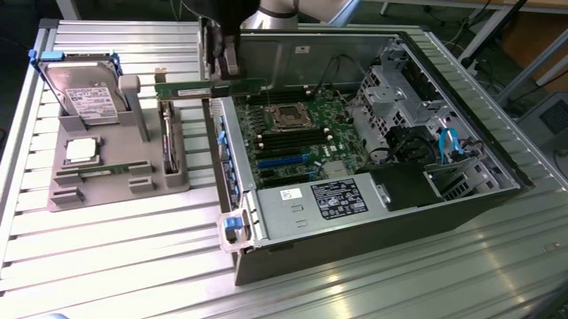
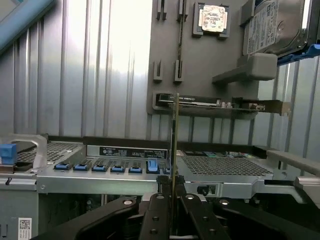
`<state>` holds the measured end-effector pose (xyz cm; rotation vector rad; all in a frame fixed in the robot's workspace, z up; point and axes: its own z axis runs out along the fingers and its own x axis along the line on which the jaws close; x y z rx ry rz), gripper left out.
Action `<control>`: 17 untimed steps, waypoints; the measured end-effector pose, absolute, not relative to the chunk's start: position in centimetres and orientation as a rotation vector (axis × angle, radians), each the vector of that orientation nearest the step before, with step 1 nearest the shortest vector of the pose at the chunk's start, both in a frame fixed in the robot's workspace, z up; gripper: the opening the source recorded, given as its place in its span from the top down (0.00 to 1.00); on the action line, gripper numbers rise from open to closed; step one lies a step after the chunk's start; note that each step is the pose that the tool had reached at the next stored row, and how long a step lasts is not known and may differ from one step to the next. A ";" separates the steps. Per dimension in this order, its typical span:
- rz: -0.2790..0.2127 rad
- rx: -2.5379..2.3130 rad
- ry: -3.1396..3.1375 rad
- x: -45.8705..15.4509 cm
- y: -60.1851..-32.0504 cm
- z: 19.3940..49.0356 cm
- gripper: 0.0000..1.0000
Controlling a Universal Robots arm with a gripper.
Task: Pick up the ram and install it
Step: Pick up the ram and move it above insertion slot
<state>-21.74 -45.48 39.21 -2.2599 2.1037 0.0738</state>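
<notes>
Wrist view is showing you the gripper [image 2: 172,200] closing narrowly on the ram [image 2: 174,145], its fingers pinching the thin green stick, which is appearing edge-on between them. In the exterior view you are seeing the stick hanging in the air with its long side level, clear of any slot. It is hovering over the side wall of the open computer case [image 1: 302,50] on the exterior view's left, just beside the grey holder [image 1: 116,179]. The motherboard [image 1: 302,133] is lying below and further to the exterior view's right. A hard drive [image 1: 89,96] is resting in the holder, and both holder and case are sitting on the ribbed metal desk [image 1: 106,259].
</notes>
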 end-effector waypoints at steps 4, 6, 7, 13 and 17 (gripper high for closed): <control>0.122 -2.285 2.117 -19.9 -45.5 39.2 0.86; 0.122 -2.289 2.112 -19.2 -45.5 39.2 0.86; 0.122 -2.291 2.110 -18.8 -45.5 39.3 0.86; 0.124 -2.317 2.084 -14.5 -45.5 39.6 0.86; 0.133 -2.340 2.066 -11.3 -45.5 39.7 0.86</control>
